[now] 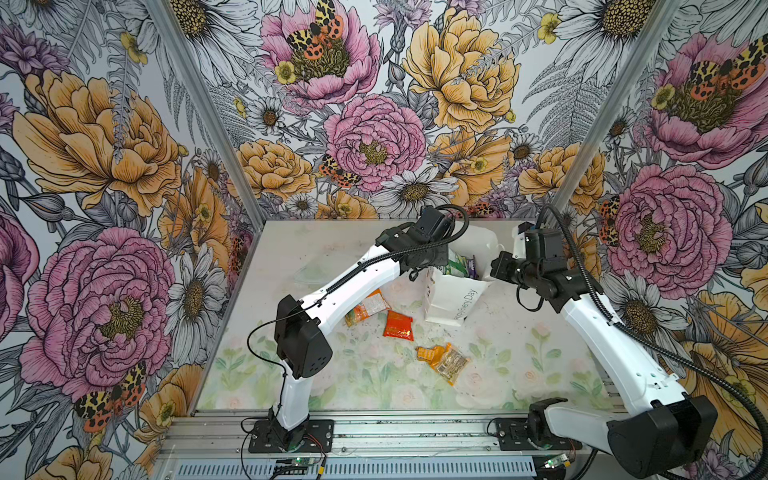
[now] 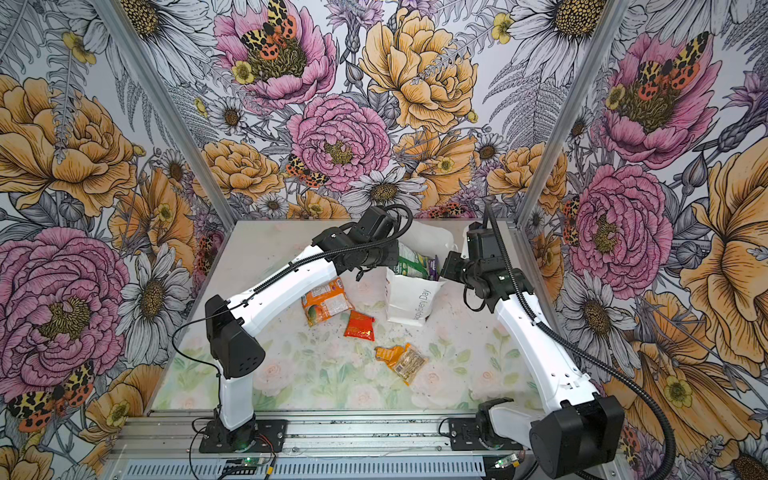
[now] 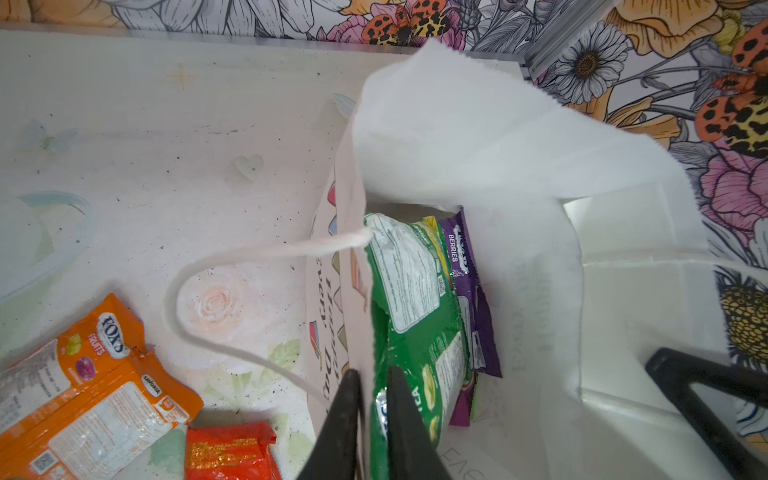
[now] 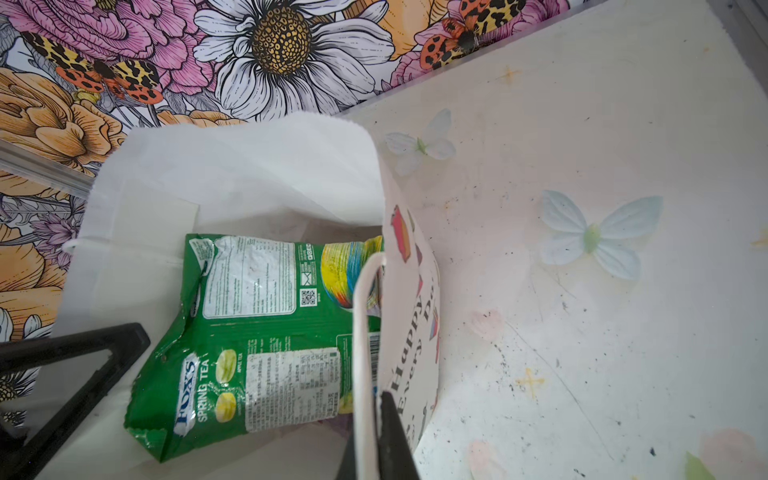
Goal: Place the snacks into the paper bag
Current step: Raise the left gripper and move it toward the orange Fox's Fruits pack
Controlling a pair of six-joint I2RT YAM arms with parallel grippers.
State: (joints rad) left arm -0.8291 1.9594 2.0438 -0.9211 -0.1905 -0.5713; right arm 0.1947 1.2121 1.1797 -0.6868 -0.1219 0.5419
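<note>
1. Paper bag (image 1: pixel 451 300): stands upright near the far edge of the tabletop (image 1: pixel 519 353), right of middle, mouth open. Thin white paper, creased, with a saw-cut rim. Judged light, floppy and easy to tip. Best held at the rim by a cord handle (image 4: pixel 360 332). The right gripper (image 4: pixel 378 419) is clenched there on rim and cord.
2. Green packet (image 4: pixel 266 374): on edge in the bag's mouth. Glossy crinkled film, judged light and slippery. The left gripper (image 3: pixel 374 376) has its jaws slightly apart astride the packet's end and the bag's opposite wall. It is opening.
3. Orange packet (image 2: pixel 326 301): flat at mid-tabletop, left of the bag. Pillow shape, lumpy. Pinch a sealed end seam.
4. Purple packet (image 3: pixel 473 316): inside the bag, against the green one. Slim and smooth.
5. Red packet (image 2: pixel 359 324): just beside the orange packet. Flat, foil-like.
6. Small orange packet (image 2: pixel 386 353): nearer the front edge, crumpled.
7. Clear packet (image 2: pixel 409 361): overlaps the small orange one. Thin, so lift it first by a crimped edge.
</note>
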